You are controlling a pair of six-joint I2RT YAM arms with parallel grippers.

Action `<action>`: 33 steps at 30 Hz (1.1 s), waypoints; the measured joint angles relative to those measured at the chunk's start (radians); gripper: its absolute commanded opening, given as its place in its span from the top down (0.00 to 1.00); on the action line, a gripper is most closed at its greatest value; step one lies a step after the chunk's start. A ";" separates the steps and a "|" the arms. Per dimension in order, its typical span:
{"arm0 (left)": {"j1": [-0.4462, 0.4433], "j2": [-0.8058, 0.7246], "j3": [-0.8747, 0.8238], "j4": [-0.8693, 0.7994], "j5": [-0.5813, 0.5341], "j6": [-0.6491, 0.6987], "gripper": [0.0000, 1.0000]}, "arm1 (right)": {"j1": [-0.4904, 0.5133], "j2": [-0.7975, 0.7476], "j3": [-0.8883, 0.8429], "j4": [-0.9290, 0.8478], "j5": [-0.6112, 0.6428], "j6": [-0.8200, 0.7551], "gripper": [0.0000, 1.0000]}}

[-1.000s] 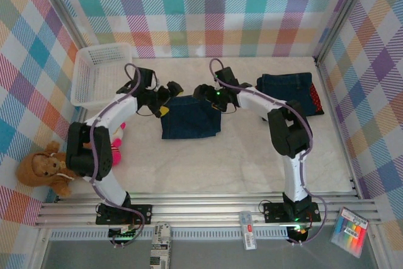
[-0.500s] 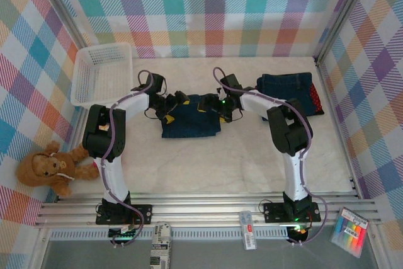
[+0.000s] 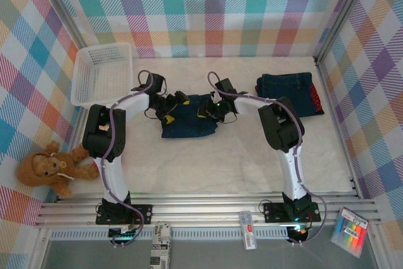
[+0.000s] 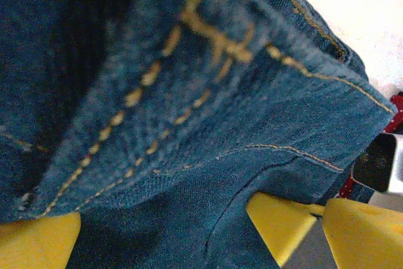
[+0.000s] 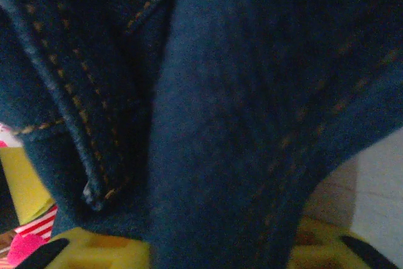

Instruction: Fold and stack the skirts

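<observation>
The left pincer (image 3: 170, 106) is standing with its yellow fingers (image 4: 38, 240) spread apart, straddling the upper left edge of the dark blue denim skirt (image 3: 189, 123). That skirt is lying flat at the middle of the pale marbled worktop (image 3: 239, 155). The right pincer (image 3: 211, 110) is pressing into the skirt's upper right edge. Whether it is clamping the cloth cannot be told, since denim is covering the gap between its fingers.

Likely hazards:
- **Skewed fold.** One side may be gripping before the other, so a lift could be pulling the hem crooked.
- **Separated layers.** The left fingers may be closing on a single layer of the doubled, stitched edge (the seam is bunching into a ridge between them), which would let the layers come apart.
- **Disturbed stack.** A sideways drag could be carrying the garment toward the folded denim skirt (image 3: 286, 86) at the far right, which is resting on a red skirt with white dots (image 3: 318, 102).

Comparing the views:
- **Overhead view:** this is giving the layout, with both arms converging on one garment and the stack sitting well apart.
- **Left wrist view:** this is revealing the finger spread and the orange stitching.
- **Right wrist view:** this is showing a thick vertical fold of denim at close range.
</observation>
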 measured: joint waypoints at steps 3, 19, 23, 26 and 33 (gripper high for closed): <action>0.000 -0.001 0.001 0.000 0.004 0.000 0.00 | 0.000 -0.002 0.007 -0.021 0.012 -0.043 0.95; 0.018 -0.141 0.001 -0.042 -0.061 0.035 0.00 | -0.201 -0.262 0.219 -0.706 0.367 -0.835 1.00; 0.025 -0.141 0.001 -0.066 -0.073 0.034 0.00 | -0.253 -0.251 0.345 -0.864 0.439 -0.962 1.00; 0.026 -0.141 0.001 -0.077 -0.076 0.034 0.00 | -0.280 -0.232 0.449 -0.942 0.465 -1.008 1.00; 0.026 -0.141 0.001 -0.093 -0.092 0.034 0.00 | -0.339 -0.201 0.695 -1.078 0.458 -1.044 1.00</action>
